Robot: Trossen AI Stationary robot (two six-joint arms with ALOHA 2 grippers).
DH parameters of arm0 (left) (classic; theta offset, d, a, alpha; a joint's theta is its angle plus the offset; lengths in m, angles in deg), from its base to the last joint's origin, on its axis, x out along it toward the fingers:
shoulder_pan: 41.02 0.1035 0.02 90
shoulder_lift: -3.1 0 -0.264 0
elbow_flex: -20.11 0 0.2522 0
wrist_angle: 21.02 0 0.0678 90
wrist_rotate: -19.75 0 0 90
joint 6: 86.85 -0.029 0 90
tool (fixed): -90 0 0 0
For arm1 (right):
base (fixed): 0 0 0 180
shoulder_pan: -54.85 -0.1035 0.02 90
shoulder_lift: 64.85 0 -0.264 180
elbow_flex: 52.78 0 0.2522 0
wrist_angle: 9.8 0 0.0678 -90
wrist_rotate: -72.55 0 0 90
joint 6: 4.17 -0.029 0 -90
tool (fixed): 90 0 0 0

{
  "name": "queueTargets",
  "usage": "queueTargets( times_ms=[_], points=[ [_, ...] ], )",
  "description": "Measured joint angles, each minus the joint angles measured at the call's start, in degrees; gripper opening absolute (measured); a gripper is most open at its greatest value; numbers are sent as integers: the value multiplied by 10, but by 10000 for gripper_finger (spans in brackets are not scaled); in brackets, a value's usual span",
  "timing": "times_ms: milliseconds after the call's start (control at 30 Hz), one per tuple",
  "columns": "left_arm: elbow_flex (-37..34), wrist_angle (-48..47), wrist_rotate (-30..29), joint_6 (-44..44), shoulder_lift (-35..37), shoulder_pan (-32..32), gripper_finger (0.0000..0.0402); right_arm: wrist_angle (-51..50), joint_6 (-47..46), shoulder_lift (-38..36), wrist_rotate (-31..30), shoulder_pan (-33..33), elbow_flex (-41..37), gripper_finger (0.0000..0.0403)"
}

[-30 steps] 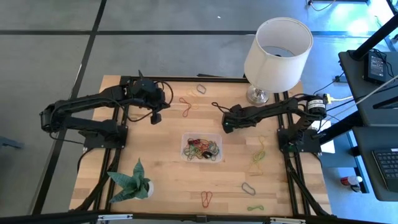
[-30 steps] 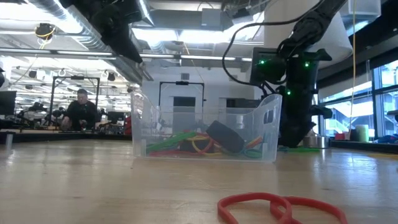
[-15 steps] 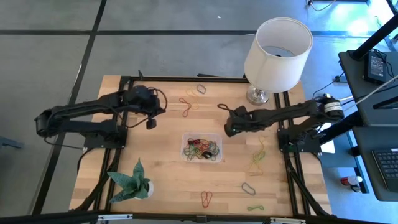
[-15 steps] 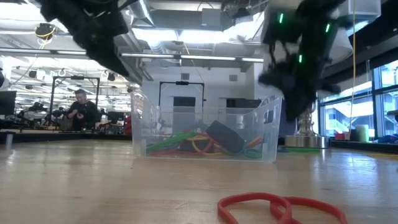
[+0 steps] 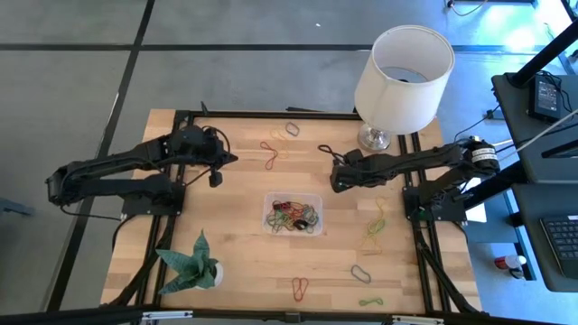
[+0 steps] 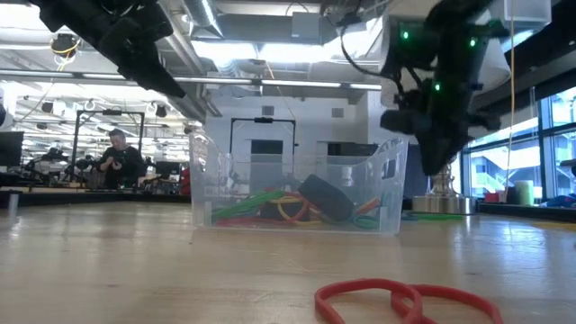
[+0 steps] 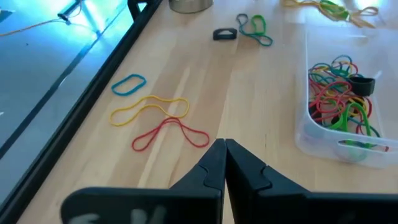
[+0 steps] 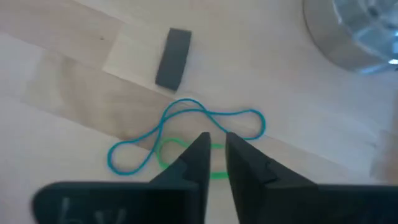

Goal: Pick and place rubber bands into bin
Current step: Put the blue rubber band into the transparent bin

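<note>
So the clear bin (image 5: 293, 214) sits about mid-worktop (image 5: 235, 262) and it's got a tangle of rubber bands (image 5: 295, 215) in it, red, green, yellow and a dark one; the low view shows them piled on its floor behind the see-through wall (image 6: 297, 193).

The left end effector (image 5: 215, 177) hangs above the wood on the left side, well apart from the bin, and its fingers are pressed together with nothing between them; in its wrist view the tips (image 7: 224, 163) meet right in front of a red band (image 7: 169, 132) and a yellow band (image 7: 148, 109) lying side by side, with a small blue loop (image 7: 129, 84) further out.

The right end effector (image 5: 335, 183) is over by the lamp base (image 5: 373, 139), up and to the right of the bin; its fingers stand a little apart, just a narrow gap, and nothing is gripped; its wrist view looks past the tips (image 8: 213, 155) down onto a blue band (image 8: 186, 132) and a green band (image 8: 180, 158) lying on the wood, plus a flat black band (image 8: 173, 58) a bit further off.

More loose bands near the front edge, including a red one (image 5: 299, 288) and a green one (image 5: 370, 301); yellow ones (image 5: 374, 227) to the right of the bin. White lampshade (image 5: 404, 65) at the back right, green paper plant (image 5: 191, 263) front left. A person (image 6: 116, 160) shows in the room behind.
</note>
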Motion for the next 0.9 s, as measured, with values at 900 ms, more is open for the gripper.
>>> queueTargets(
  times_ms=[900],
  points=[
    [0,14,1,32,0,-34,4,329,289,-3,63,93,-211,65]
  ],
)
